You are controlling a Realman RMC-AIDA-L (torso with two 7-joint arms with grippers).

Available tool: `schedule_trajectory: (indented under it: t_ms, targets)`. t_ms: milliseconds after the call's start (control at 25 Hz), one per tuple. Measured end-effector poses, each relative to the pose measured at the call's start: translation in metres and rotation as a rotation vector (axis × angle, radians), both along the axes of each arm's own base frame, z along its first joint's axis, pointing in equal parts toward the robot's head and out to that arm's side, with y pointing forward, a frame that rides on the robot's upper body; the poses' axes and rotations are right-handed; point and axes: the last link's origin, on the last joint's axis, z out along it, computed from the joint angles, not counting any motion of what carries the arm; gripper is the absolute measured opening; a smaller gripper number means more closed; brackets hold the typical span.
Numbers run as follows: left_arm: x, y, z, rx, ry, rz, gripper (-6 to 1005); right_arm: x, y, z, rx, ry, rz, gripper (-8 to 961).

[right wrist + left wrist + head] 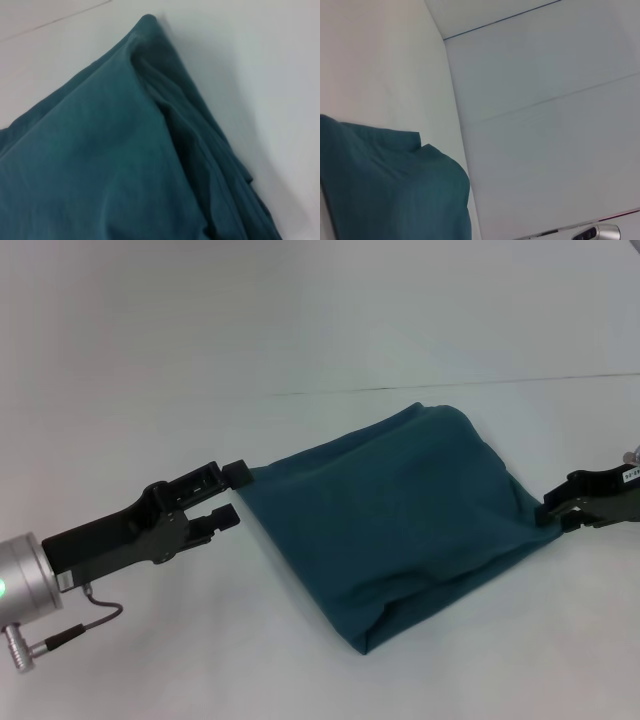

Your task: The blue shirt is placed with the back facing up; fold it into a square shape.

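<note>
The blue shirt [400, 515] lies folded into a rough square on the white table, turned so its corners point left, right, far and near. Only plain teal cloth shows. My left gripper [230, 494] is open at the shirt's left corner, its upper finger [237, 472] well above the cloth edge and nothing between the fingers. My right gripper [557, 508] is at the shirt's right corner, against the cloth. The shirt fills the lower left of the left wrist view [395, 190] and most of the right wrist view [115, 160], with layered folds along one edge.
The white table [300, 320] stretches around the shirt on all sides. A thin seam line [450, 387] runs across it just behind the shirt's far corner. A cable [95, 615] hangs under my left wrist.
</note>
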Motion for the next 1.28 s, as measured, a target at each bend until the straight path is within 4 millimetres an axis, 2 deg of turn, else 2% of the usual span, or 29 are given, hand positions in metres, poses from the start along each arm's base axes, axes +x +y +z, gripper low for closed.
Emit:
schedule_trajectory:
  t_ms: [200,440,640,960,1120,1280]
  targets:
    - [-0.001,0.000,0.000,0.000,0.000,0.002,900,-0.001,0.000,-0.001,0.001,0.006,0.003,402]
    - [-0.001,0.000,0.000,-0.002,0.003,0.001,900,-0.001,0.000,-0.002,0.000,0.005,0.001,178]
    - [0.000,0.000,0.000,-0.003,0.003,-0.001,901,-0.002,-0.001,0.004,-0.003,0.013,-0.002,49]
    - [0.001,0.000,0.000,-0.001,0.001,-0.003,900,0.000,-0.004,0.024,0.039,0.012,-0.020,50]
    - [0.001,0.001,0.000,-0.001,0.001,-0.005,901,0.011,-0.003,0.013,0.037,-0.023,-0.044,50]
    - [0.002,0.001,0.000,-0.002,0.001,-0.006,900,0.013,-0.001,0.004,0.022,-0.042,-0.045,51]
